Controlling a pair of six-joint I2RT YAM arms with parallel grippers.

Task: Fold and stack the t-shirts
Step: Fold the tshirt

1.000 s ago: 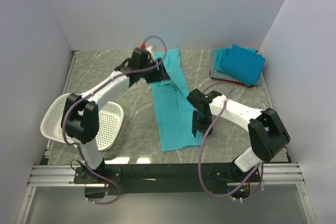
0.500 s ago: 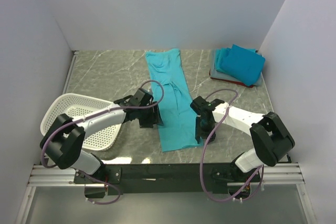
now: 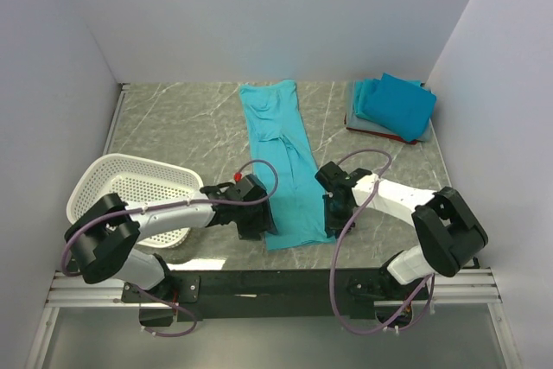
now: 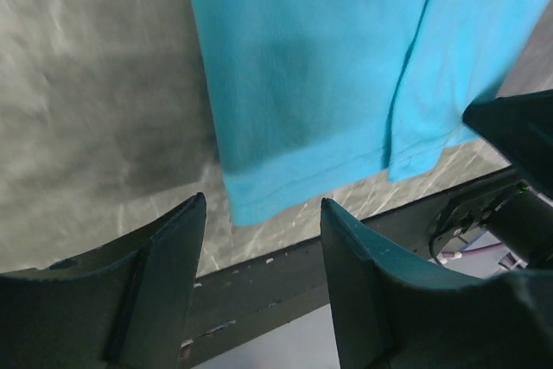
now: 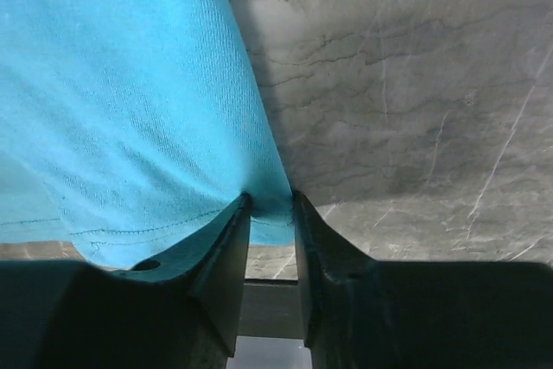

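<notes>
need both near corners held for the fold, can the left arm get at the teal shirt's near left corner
Probably yes: the left pincer hangs open right by that corner of the teal shirt, with nothing between. The right pincer is closing on the other corner, well clear.

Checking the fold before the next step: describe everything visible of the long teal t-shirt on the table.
The teal t-shirt is soft knit cloth, folded into a long narrow strip lying flat on the marbled table, running from the far edge toward the arms. Its stitched hem is nearest. The right gripper is closing on the hem's right corner; the left gripper hangs open over the left corner.
</notes>
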